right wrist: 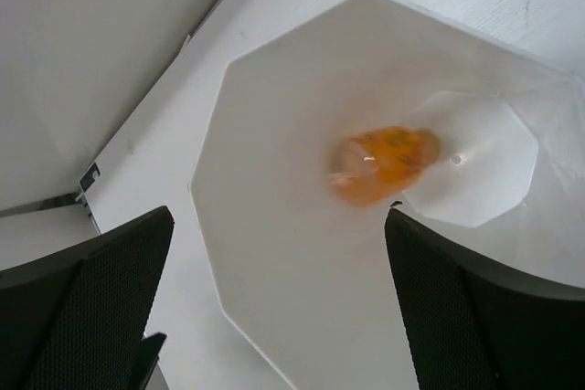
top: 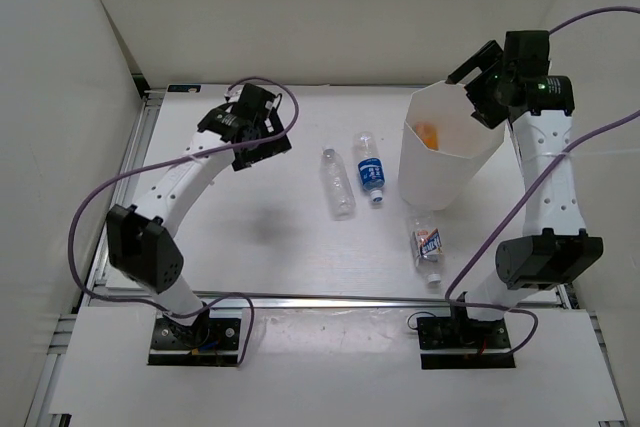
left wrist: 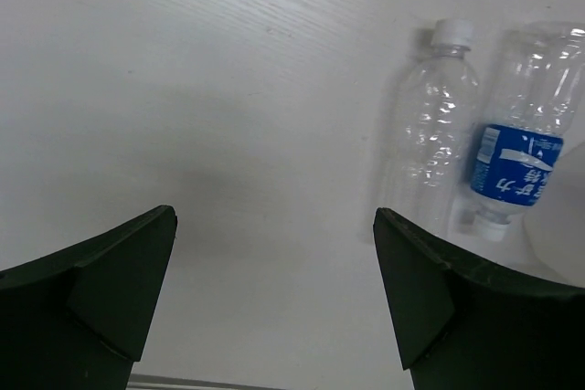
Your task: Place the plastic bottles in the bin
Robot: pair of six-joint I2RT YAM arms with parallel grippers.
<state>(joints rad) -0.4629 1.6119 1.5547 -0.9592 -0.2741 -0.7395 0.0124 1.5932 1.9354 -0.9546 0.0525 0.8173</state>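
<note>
Trouble sits with three bottles lying on the table (top: 250,217). The orange bottle (right wrist: 384,162) is still dropping into the bin (top: 440,172), upper right of the top view, beneath the right gripper (right wrist: 279,216), jaws spread and empty. The left gripper (left wrist: 274,216), likewise spread on nothing, hovers upper left. The plain clear bottle (left wrist: 430,134) and blue-label bottle (left wrist: 521,148) lie side by side at centre, perhaps touching; closing on one could roll the other. The red-white-blue bottle (top: 428,247) lies just below the bin, so a careless reach might topple it.

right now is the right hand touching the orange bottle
Apart. Right wrist view: the orange bottle is falling inside the bin, clear of the open right hand.
</note>
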